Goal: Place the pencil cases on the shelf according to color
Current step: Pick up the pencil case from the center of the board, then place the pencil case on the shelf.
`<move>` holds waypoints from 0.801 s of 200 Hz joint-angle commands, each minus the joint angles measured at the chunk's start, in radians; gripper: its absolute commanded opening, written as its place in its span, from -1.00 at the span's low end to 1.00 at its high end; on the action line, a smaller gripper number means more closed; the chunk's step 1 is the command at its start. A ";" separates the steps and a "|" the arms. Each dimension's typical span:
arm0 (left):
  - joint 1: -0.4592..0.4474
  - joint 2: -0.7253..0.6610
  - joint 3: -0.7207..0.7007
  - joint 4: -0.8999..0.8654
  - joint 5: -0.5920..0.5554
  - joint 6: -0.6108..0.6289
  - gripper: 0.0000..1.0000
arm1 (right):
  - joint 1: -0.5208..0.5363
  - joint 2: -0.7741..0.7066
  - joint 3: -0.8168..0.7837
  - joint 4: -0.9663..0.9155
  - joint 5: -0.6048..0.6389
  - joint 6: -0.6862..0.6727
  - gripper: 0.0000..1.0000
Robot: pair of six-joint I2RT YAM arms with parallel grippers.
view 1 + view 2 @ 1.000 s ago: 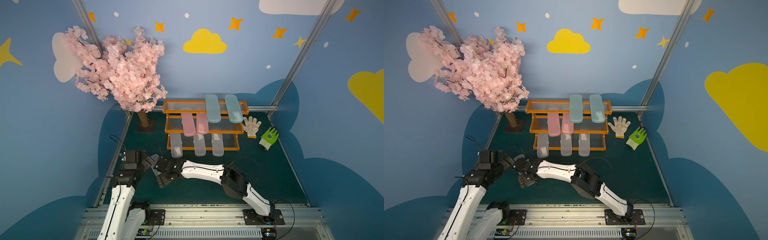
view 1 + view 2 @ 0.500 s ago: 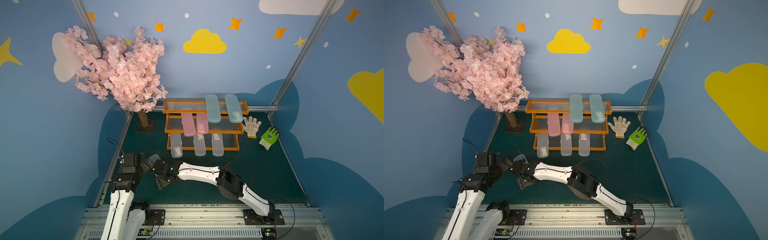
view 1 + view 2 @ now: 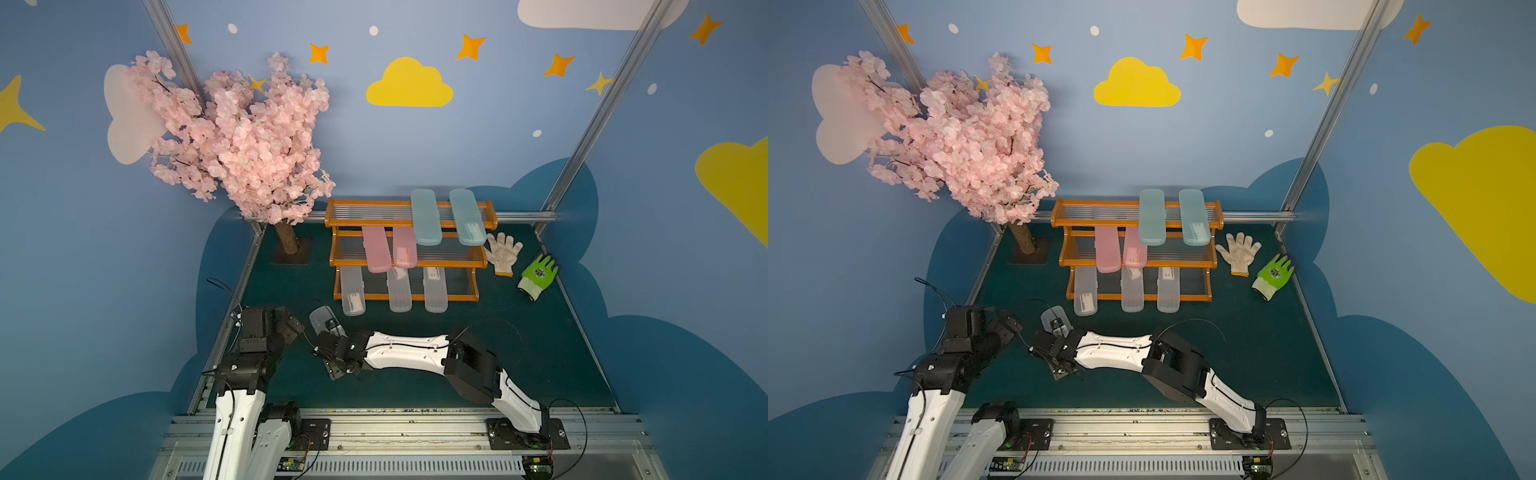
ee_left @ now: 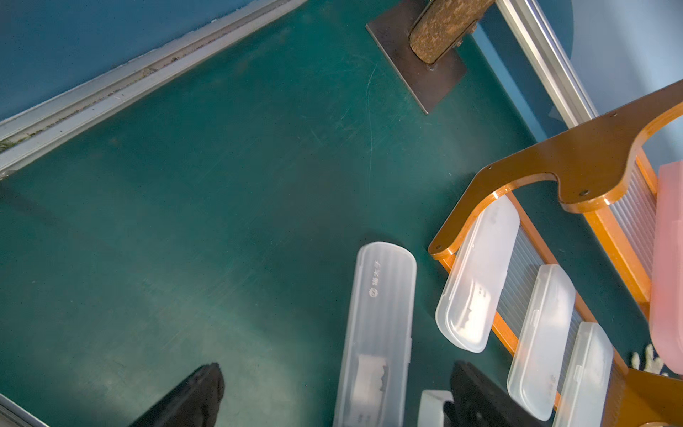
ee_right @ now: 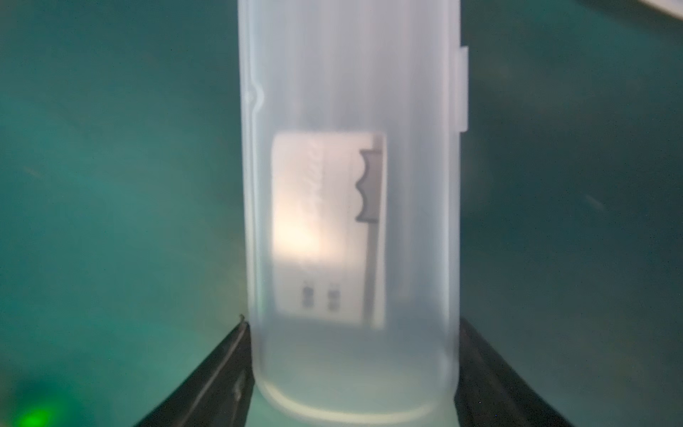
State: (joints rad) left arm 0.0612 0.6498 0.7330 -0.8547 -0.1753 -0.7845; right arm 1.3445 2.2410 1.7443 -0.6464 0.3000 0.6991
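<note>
A clear pencil case (image 3: 321, 319) (image 3: 1052, 316) lies on the green mat in front of the shelf (image 3: 405, 297). My right gripper (image 3: 337, 351) (image 5: 353, 325) is down over its near end, and both black fingers press against the case's (image 5: 351, 185) sides. My left gripper (image 3: 291, 328) (image 4: 336, 395) hangs open just left of this case (image 4: 380, 314), holding nothing. On the shelf, two pale blue cases (image 3: 425, 216) (image 3: 467, 216) lie on the top tier. Two pink ones (image 3: 376, 249) (image 3: 404, 247) are on the middle tier and three clear ones (image 3: 352, 291) (image 3: 399, 291) (image 3: 435, 289) on the bottom tier.
A pink blossom tree (image 3: 241, 141) stands on a dark base plate (image 3: 291, 253) at the back left. A white glove (image 3: 503, 253) and a green glove (image 3: 538, 274) lie right of the shelf. Metal rails border the mat.
The right gripper's jaws have narrowed onto the clear case on the mat. Both arms have barely shifted.
</note>
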 commanded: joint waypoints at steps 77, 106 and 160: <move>-0.042 -0.003 -0.017 -0.020 0.012 0.004 1.00 | 0.012 -0.637 -0.565 0.040 0.136 0.059 0.21; -0.076 0.015 -0.011 -0.013 0.000 -0.008 1.00 | -0.022 -0.832 -0.725 -0.017 0.211 0.119 0.20; -0.188 0.070 -0.007 0.020 -0.065 -0.045 1.00 | -0.123 -1.120 -0.944 0.009 0.266 0.088 0.25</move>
State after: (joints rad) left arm -0.0963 0.7090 0.7216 -0.8562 -0.1986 -0.8104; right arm 1.2556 1.2144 0.8532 -0.6445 0.4953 0.8047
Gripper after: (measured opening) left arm 0.998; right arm 0.758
